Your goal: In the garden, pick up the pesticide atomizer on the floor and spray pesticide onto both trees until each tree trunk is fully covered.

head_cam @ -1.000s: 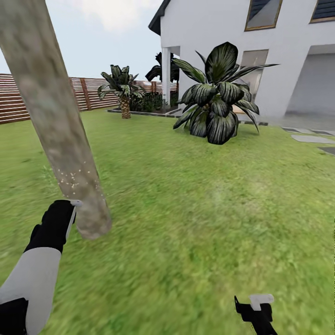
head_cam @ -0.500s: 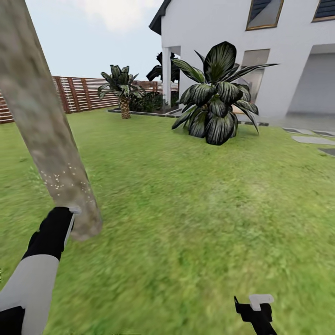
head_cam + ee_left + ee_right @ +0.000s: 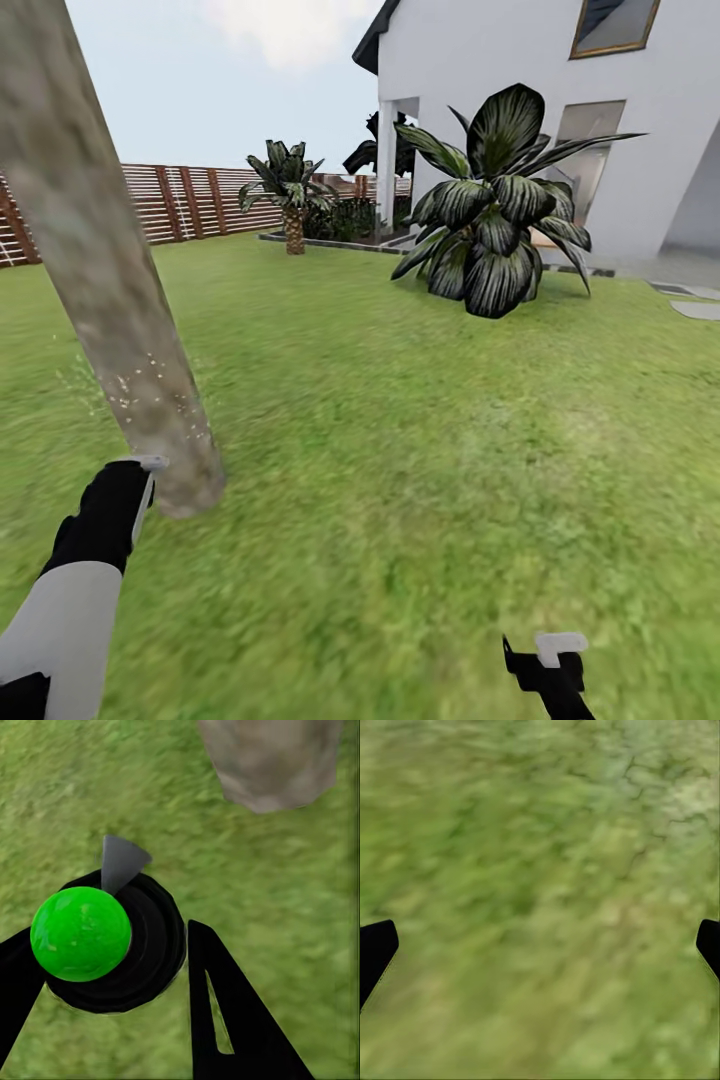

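A thick grey-brown tree trunk (image 3: 110,300) leans across the left of the head view, with pale specks (image 3: 140,385) low on its bark. My left gripper (image 3: 140,490) hangs just in front of the trunk's base, close to the grass. In the left wrist view it (image 3: 112,967) is shut on the pesticide atomizer (image 3: 81,934), a black body with a bright green round top and a grey nozzle that points toward the trunk base (image 3: 270,757). My right gripper (image 3: 548,665) sits low at the right over the lawn, and its black fingertips (image 3: 375,945) stand wide apart, open over bare grass.
Green lawn stretches ahead. A large dark broad-leaf plant (image 3: 495,220) stands before the white house (image 3: 560,100). A short palm (image 3: 290,195) grows by the brown slat fence (image 3: 200,200). Paving stones (image 3: 700,308) lie at the far right.
The whole picture has shifted to the right, so the camera has turned left. The left gripper sits slightly lower in the view, still by the trunk's base. The right gripper has not moved.
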